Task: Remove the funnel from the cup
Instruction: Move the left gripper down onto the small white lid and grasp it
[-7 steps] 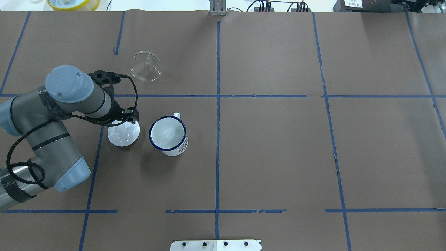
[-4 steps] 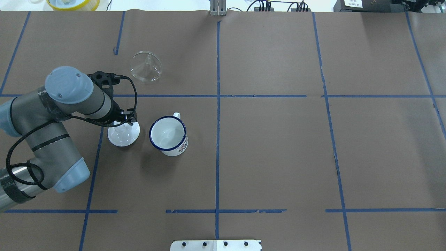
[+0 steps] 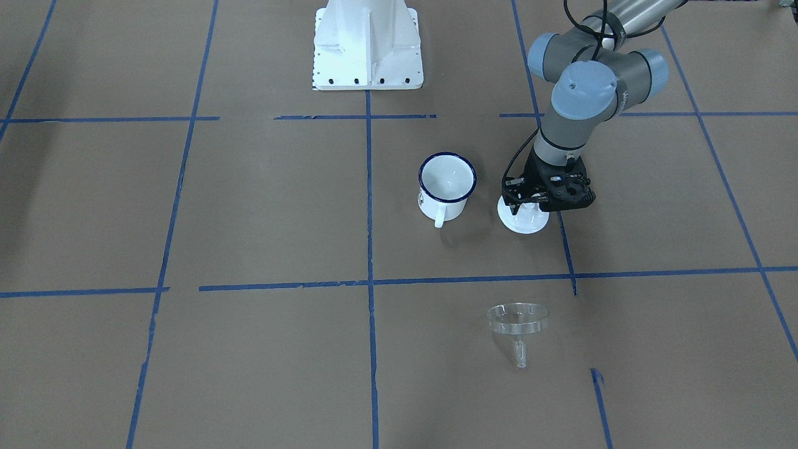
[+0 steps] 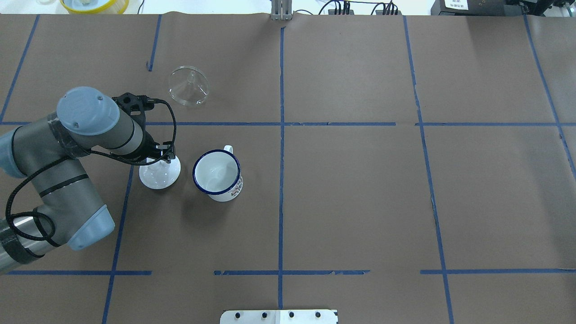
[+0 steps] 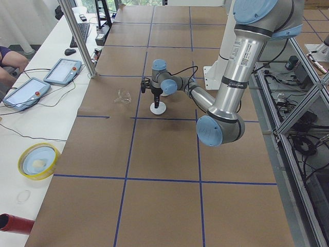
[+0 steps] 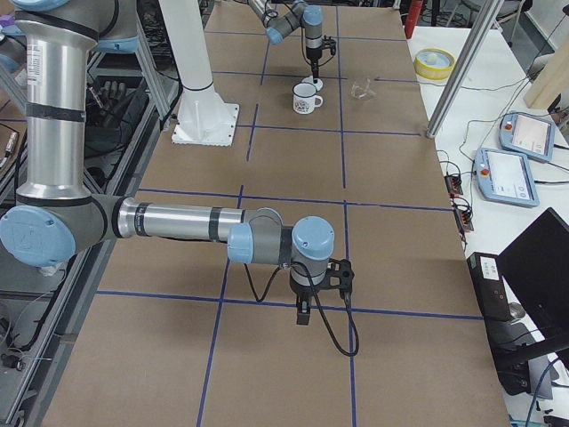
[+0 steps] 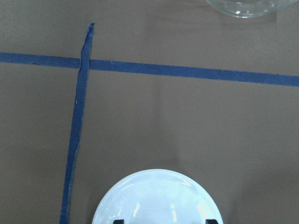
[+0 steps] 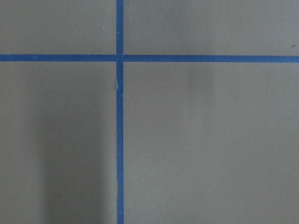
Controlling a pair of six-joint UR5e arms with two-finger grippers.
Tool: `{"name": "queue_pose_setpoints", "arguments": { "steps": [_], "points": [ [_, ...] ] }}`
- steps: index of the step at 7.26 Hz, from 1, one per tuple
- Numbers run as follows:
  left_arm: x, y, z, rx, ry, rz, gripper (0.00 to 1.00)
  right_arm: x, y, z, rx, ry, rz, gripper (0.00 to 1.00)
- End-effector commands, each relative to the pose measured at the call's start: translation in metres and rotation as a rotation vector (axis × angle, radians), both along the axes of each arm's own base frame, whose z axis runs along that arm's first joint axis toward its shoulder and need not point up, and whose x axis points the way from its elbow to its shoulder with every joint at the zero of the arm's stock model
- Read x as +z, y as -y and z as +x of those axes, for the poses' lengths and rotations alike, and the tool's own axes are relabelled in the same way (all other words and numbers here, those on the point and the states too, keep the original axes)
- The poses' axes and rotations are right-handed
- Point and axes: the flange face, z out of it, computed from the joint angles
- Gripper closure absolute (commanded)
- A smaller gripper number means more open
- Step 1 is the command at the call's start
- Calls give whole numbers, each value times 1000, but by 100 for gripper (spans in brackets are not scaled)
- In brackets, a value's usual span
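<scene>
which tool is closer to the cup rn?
Left. The left tool hangs over the white lid right beside the cup; the right tool is far off toward the table's other end.

Funnel (image 4: pixel 188 85) clear, glassy; cup (image 4: pixel 218 175) glossy white enamel; table cover (image 4: pixel 360 202) matt brown paper

The left wrist view's bottom edge cuts off the white domed lid (image 7: pixel 156 198), hiding its knob, and shows only the black fingertips (image 7: pixel 119 221) of the left gripper (image 3: pixel 527 209). Its top edge crops the clear transparent funnel (image 7: pixel 243 7). The right gripper (image 6: pixel 304 313) is empty; whether it's open or closed is hard to judge.
</scene>
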Motion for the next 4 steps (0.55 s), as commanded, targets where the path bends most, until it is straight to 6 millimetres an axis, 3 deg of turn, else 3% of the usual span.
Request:
{"name": "queue_pose_setpoints", "arguments": {
  "steps": [1, 3, 4],
  "points": [
    [1, -5, -5, 1, -2, 2, 35, 0, 0, 0, 0, 0, 0, 0],
    [1, -5, -5, 0, -3, 1, 37, 0, 0, 0, 0, 0, 0, 0],
    [1, -5, -4, 2, -3, 1, 44, 0, 0, 0, 0, 0, 0, 0]
  ]
}}
